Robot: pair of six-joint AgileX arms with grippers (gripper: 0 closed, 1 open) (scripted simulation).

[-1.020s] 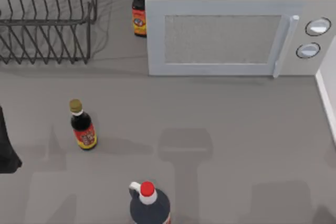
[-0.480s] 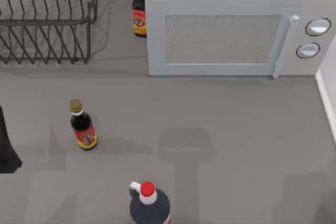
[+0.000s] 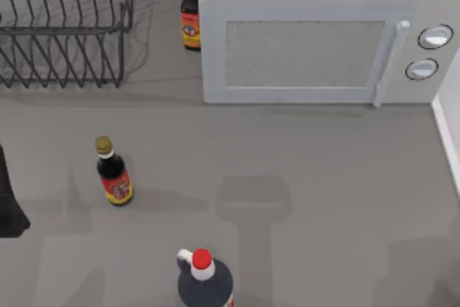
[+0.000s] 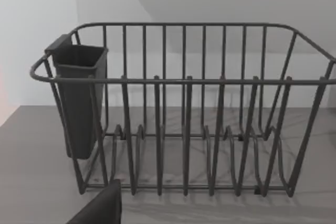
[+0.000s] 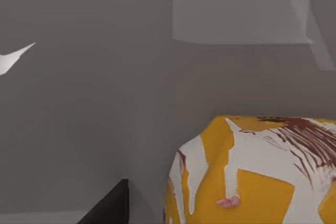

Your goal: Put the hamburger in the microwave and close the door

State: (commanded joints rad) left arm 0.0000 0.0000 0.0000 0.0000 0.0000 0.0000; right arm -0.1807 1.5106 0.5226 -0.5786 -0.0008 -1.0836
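1. Top view: the large white-grey box microwave (image 3: 323, 34) stands at the far right of the grey table (image 3: 323, 177). Its pale grey door (image 3: 302, 52), with speckled window and vertical white bar handle (image 3: 388, 62), is shut.
2. Right wrist view: the hamburger (image 5: 257, 171), a whitish lump with yellow-orange patches and dark red streaks, sits close under the right arm's camera on the table. I cannot tell whether that gripper is grasping it or released.
3. Left arm (image 3: 8, 199) is parked at the table's left edge; I cannot tell its gripper's state. Its wrist view faces a dark wire dish rack (image 4: 184, 108).
4. Risk, as I judge it: the door has to be opened first, and carrying the hamburger to a shut door would stall the task.
5. Three dark sauce bottles stand about: one just left of the microwave (image 3: 190, 16), one at mid-left (image 3: 113, 172), and one red-capped at the near edge (image 3: 204, 282). A sweeping arm could topple them.
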